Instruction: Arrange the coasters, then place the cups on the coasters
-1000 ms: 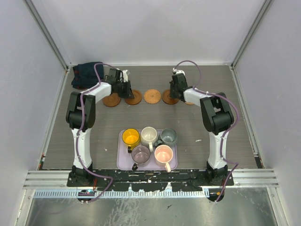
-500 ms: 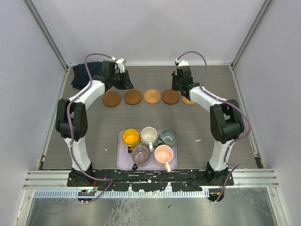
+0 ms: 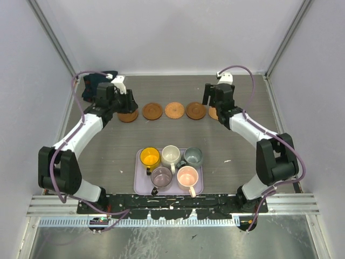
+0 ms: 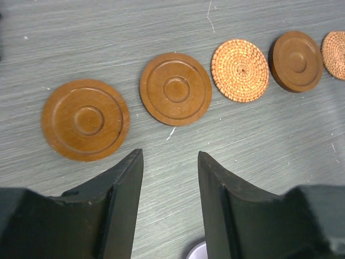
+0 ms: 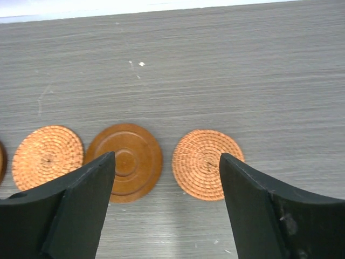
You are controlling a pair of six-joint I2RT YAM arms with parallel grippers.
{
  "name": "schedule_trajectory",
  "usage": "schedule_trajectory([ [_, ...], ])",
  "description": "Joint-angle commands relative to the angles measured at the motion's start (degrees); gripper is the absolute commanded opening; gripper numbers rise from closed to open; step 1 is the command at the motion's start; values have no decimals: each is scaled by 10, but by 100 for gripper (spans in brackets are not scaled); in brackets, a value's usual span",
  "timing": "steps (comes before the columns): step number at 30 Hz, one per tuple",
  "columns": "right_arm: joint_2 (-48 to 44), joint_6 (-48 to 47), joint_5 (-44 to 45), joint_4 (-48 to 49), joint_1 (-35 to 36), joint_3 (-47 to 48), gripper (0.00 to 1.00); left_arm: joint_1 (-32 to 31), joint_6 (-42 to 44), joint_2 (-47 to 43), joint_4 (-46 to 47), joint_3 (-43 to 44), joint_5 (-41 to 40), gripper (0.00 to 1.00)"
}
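Release is what marks this moment. A second ago both tools were down in the row of coasters with their jaws nearly closed. Now we see the left gripper raised off the wood, its jaws parted to a moderate gap with only bare table between them. The right gripper has sprung much wider and also holds nothing. Both arms have swung outward, toward the two ends of the line.

Five coasters lie flat in a single row across the far half of the table, near one another but not touching. From above, the leftmost is partly hidden under the left arm and the rightmost under the right arm. The wrist views show those end discs lying flat and free.

We judge the arranging step to be done, or very close to it. The five cups stand crowded together on the lavender tray at the near edge, well apart from the row. None sits on a coaster yet, so the whole second half of the task remains. With both tools empty and open, we think either arm is free to come back for a cup.
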Motion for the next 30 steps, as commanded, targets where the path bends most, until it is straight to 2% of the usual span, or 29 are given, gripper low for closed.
schedule_trajectory([
  [1,-49,7,42,43,-4,-12,89,2,5,-59,64,-22,-36,53],
  [3,-58,12,50,37,-3,-19,98,2,-1,-75,81,-39,-43,60],
  [5,-67,17,60,25,-3,-24,100,2,-5,-86,84,-48,-47,72],
  [7,-79,29,76,11,-3,-28,100,2,-5,-91,73,-51,-52,99],
  [15,-118,30,93,-33,-7,-38,100,0,-34,-154,64,-102,-76,98],
  [21,-151,37,55,-57,-6,-56,100,-39,-34,-216,62,-152,-137,98],
  [25,-179,57,5,-73,-2,-78,92,-78,-34,-239,49,-172,-166,98],
  [30,-203,65,27,-164,47,-68,87,-129,-52,-256,37,-194,-164,98],
])
